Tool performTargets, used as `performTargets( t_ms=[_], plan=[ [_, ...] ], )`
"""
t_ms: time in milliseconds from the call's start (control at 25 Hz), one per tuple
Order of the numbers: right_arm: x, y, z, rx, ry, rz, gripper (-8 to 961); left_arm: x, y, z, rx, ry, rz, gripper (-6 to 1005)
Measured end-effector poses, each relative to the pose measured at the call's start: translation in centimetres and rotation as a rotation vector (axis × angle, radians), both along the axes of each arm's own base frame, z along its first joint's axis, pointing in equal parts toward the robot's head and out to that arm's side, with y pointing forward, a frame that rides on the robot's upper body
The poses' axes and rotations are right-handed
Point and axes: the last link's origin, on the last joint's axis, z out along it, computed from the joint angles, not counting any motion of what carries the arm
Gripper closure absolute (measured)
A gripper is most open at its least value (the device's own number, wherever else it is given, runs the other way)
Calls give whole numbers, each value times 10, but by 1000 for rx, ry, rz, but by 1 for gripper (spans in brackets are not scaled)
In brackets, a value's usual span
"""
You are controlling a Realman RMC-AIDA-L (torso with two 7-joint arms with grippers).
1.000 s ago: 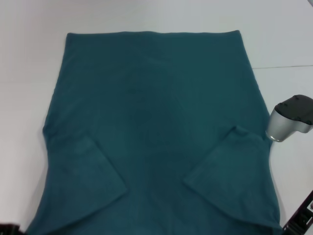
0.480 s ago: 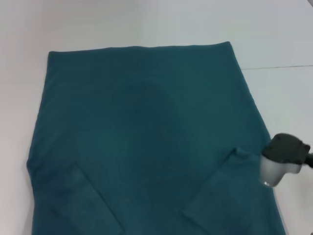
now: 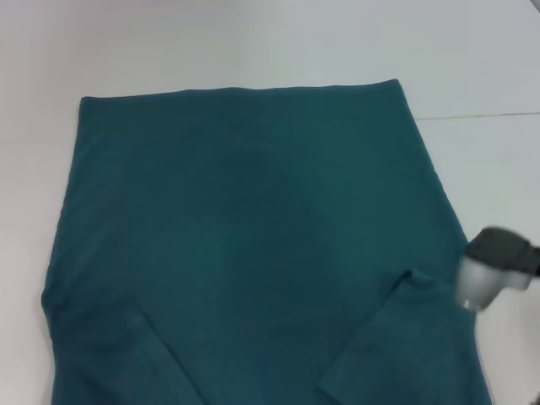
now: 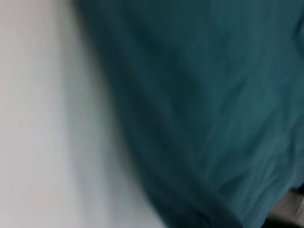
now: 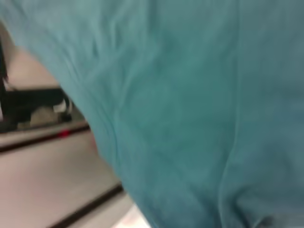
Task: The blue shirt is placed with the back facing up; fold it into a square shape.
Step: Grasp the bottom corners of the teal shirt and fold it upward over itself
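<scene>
The blue shirt [image 3: 253, 236] lies spread flat on the white table [image 3: 253, 42], plain side up. Its straight hem is at the far side. Both short sleeves are folded inward over the body near the view's lower edge, the left sleeve [image 3: 110, 354] and the right sleeve [image 3: 396, 337]. A silver and dark grey part of my right arm [image 3: 496, 270] hangs just beside the shirt's right edge, by the folded right sleeve. No fingers of either gripper show. The left wrist view shows the shirt's cloth [image 4: 204, 104] beside bare table, and the right wrist view is filled with wrinkled shirt cloth [image 5: 190, 109].
White table surface [image 3: 489, 169] surrounds the shirt at the far side, left and right. A thin seam line [image 3: 481, 115] crosses the table at the right. In the right wrist view a dark frame with a red mark [image 5: 38, 118] lies past the cloth edge.
The shirt sits lower in the head view, its far hem having dropped and shifted left. The right arm part has moved down along the shirt's right edge to the folded sleeve.
</scene>
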Motion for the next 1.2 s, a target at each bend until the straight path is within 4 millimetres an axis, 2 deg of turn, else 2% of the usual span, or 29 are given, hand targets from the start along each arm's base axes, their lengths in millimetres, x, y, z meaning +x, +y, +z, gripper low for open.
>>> performTargets(
  t_ms=[120, 280, 440, 600, 960, 1200],
  plan=[
    [-1, 13, 13, 77, 78, 3, 918, 4, 7, 4, 68, -64, -16, 903],
    [3, 31, 41, 221, 173, -2, 918, 6, 17, 15, 196, -144, -22, 902],
    [5, 45, 65, 360, 240, -7, 918, 10, 29, 27, 308, -207, -32, 900],
    [5, 61, 83, 486, 269, -2, 917, 19, 45, 30, 370, -245, -49, 899],
    [10, 84, 103, 718, 310, -14, 918, 31, 82, 33, 532, -282, -46, 895],
    [9, 100, 106, 823, 331, -11, 918, 37, 103, 36, 633, -294, -66, 893]
  ],
)
